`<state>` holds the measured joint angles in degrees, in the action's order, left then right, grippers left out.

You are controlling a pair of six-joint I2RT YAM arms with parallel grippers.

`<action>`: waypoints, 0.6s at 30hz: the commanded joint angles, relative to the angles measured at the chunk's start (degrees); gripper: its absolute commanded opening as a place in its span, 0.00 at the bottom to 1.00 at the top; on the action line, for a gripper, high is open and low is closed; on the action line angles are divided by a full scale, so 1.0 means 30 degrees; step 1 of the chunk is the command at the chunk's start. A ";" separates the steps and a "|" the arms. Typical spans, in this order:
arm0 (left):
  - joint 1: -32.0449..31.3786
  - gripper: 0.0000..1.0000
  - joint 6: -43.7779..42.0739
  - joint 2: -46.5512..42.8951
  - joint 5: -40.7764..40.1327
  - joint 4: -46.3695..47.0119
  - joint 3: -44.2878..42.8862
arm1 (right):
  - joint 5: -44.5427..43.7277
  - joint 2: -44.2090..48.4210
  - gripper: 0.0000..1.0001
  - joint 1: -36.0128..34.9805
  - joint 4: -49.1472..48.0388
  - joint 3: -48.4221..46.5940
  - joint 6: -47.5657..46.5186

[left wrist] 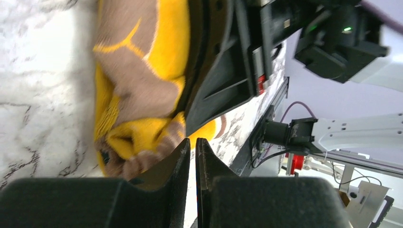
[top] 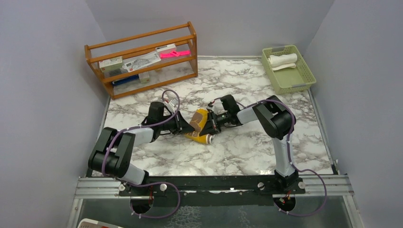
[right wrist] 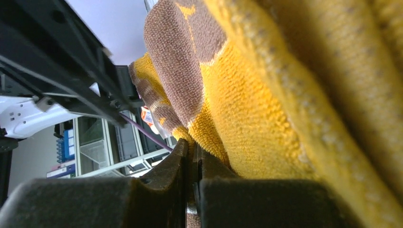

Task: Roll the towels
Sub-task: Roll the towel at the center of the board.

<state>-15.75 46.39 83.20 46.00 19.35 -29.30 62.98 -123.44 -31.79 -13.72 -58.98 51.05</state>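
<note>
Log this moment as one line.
mustard-yellow and brown cloth towel: bunched mid-table | right tool: shut on it | left tool: nearly shut beside it

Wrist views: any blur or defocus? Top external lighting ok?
Left wrist: left fingers dark and soft-edged, mustard towel slightly blurred. Right wrist: towel fills the right half of the frame, weave sharp mid-frame, defocused at right. Top external: even light, soft shadows, no glare on the marble table.

The left gripper (top: 184, 126) and right gripper (top: 213, 125) crowd the yellow towel (top: 201, 124) from either side at the middle of the table (top: 237, 156), with only the towel between them. A wooden rack (top: 142, 59) blocks the back left and a basket (top: 288, 71) the back right corner; bare marble lies open between those two and toward the near edge
</note>
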 commanded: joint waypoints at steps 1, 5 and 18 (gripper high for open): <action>-0.0274 0.12 0.0809 0.1498 -0.0215 0.2561 0.1059 | -0.3207 -0.1043 0.01 0.0686 0.3014 0.0426 0.1401; -0.0302 0.10 0.0593 0.2950 -0.1028 0.3571 0.1219 | -0.3120 -0.0986 0.01 0.0698 0.3169 0.0498 0.1362; -0.0317 0.04 0.0300 0.6775 -0.1868 0.4447 0.0205 | -0.8642 0.2569 0.44 0.0352 0.9624 -0.2181 -0.6756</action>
<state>-16.53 49.39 99.96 46.11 33.21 -29.43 55.92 -120.31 -30.68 0.64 -63.75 44.34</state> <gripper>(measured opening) 0.050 0.373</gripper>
